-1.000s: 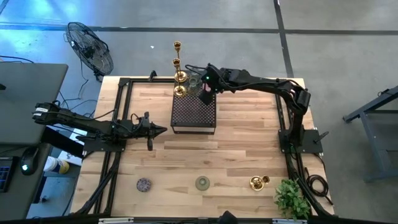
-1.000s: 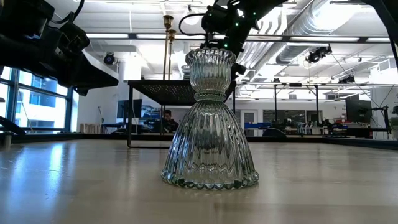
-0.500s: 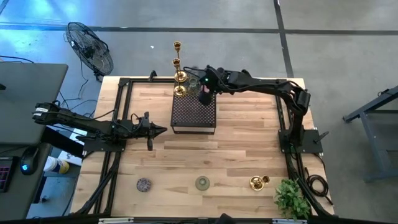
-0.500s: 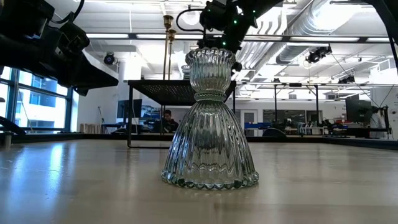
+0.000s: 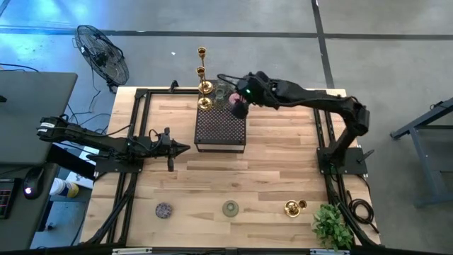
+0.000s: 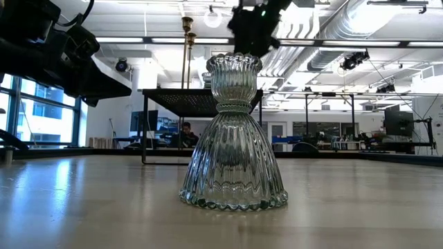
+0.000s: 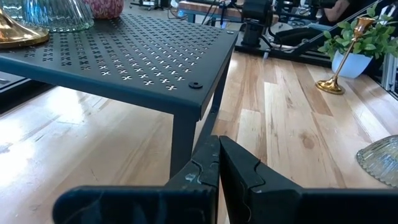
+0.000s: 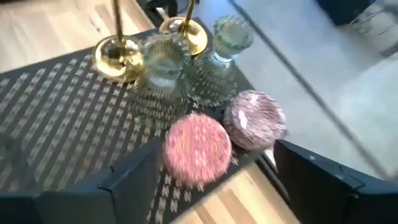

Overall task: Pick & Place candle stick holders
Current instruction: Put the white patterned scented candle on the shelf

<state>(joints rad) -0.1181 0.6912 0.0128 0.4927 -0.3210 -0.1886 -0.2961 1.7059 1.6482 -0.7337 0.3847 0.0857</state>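
Right hand (image 8: 205,180) open, fingers either side of a pink cup (image 8: 198,149) on the dark perforated stand (image 5: 220,127), upper centre of the high view; no grip visible. Second pink cup (image 8: 255,119), two clear cups (image 8: 163,70) and gold sticks (image 5: 204,85) alongside. Left hand (image 7: 219,163) closed, empty, left of stand. Three holders (image 5: 230,208) along lower worktop (image 5: 283,163).

Right wrist shot is all smeared, so the pink cup (image 8: 198,149) and the ribbed glass ones (image 8: 163,74) look fuzzy. From above, the arm covers part of that cluster. The grey-purple cup (image 5: 163,210) on the counter is too tiny to make out.
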